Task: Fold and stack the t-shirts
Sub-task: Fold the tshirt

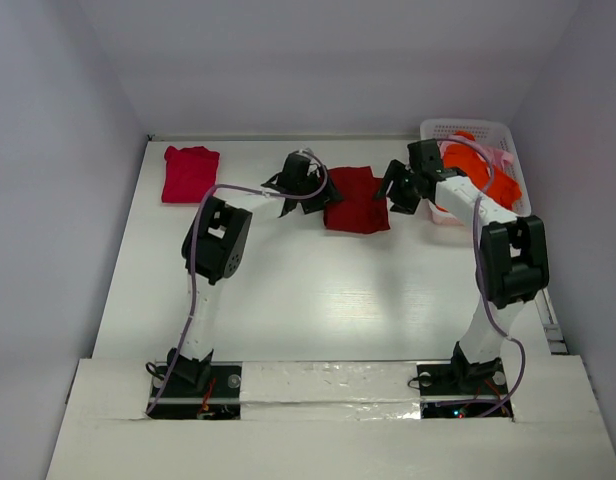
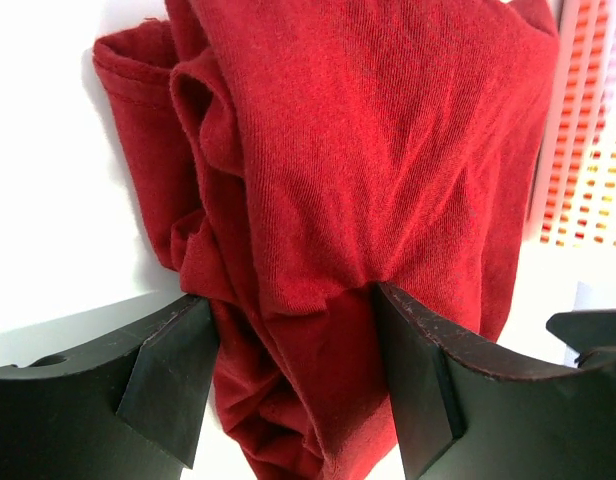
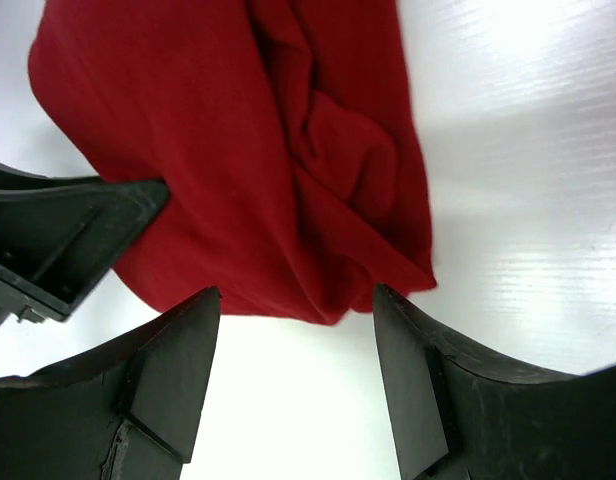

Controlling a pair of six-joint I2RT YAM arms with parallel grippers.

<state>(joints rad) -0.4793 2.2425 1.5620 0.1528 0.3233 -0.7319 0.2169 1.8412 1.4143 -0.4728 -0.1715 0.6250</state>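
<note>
A large dark red t-shirt (image 1: 356, 200) lies folded on the table's far middle. My left gripper (image 1: 313, 192) is at its left edge, open; in the left wrist view the bunched cloth (image 2: 368, 150) fills the gap between its fingers (image 2: 290, 300). My right gripper (image 1: 391, 193) stands open at the shirt's right edge. In the right wrist view only bare table lies between its fingers (image 3: 296, 295), with the shirt's hem (image 3: 238, 130) just past the tips. A crimson-pink t-shirt (image 1: 190, 172) lies folded at the far left. Orange (image 1: 493, 180) and pale pink (image 1: 458, 152) t-shirts sit in the basket.
The white lattice basket (image 1: 468, 128) stands at the far right corner, close behind my right arm, and shows at the right edge of the left wrist view (image 2: 588, 130). White walls enclose the table on three sides. The left gripper's finger (image 3: 58, 230) appears in the right wrist view.
</note>
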